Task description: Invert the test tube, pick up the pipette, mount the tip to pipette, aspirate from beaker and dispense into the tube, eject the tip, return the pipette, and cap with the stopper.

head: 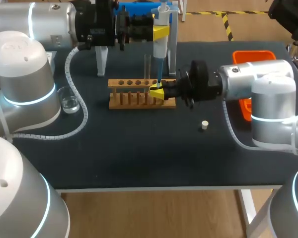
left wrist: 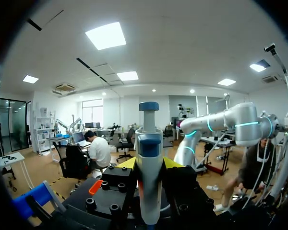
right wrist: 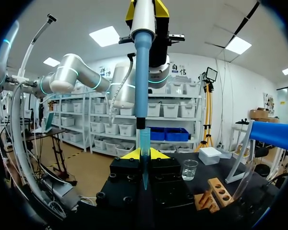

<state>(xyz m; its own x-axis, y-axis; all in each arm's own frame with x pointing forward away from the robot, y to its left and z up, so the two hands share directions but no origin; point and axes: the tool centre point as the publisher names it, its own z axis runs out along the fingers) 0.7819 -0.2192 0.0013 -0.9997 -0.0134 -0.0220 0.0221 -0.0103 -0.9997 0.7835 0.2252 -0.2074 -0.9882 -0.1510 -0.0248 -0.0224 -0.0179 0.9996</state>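
Our left jaws grip the white-and-blue plastic pipette (head: 160, 45) over the clear bluish pipette tip clamped in our right jaws; mounting the tip, aspirating, dispensing, ejecting, returning and capping seem left.

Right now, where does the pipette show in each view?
Head view: pipette upright at the rear middle, above the rack.
Left wrist view: pipette upright between that gripper's own fingers.
Right wrist view: pipette hanging overhead, its lower end down at the pipette tip in the right gripper.
Shared landmark: the left gripper, shut on the pipette.
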